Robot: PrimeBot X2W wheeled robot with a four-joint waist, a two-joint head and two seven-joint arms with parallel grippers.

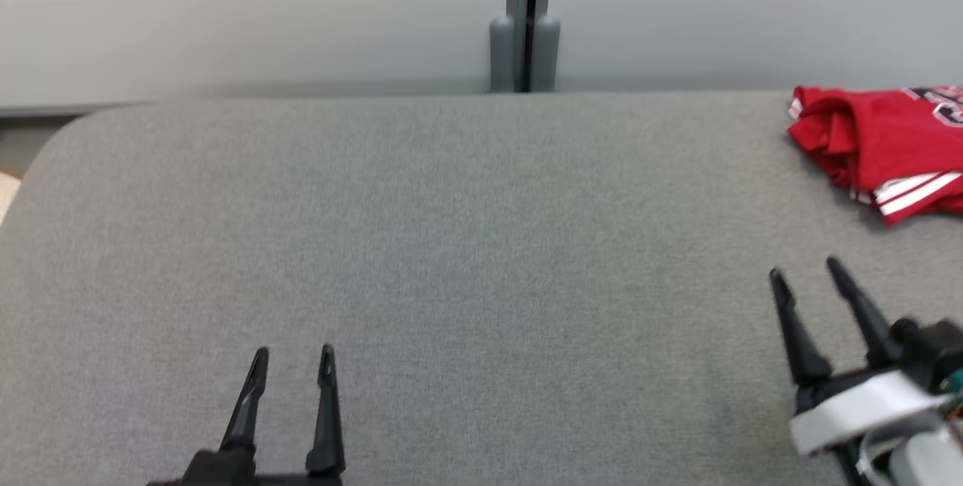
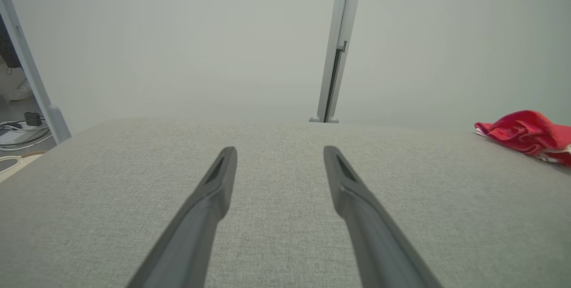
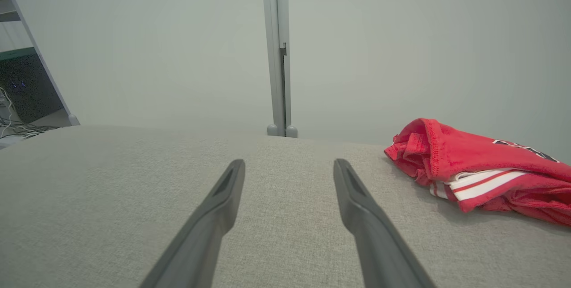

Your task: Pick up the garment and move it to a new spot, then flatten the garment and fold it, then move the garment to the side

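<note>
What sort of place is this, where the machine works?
Probably a lab or office test bay: a grey fabric-covered table walled by pale partition panels joined at a post, with cables on the floor beyond.

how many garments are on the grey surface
1: the red garment lies at the far right of the grey surface, beyond the open right gripper. It runs past the picture's edge, so another could be hidden there.
</note>
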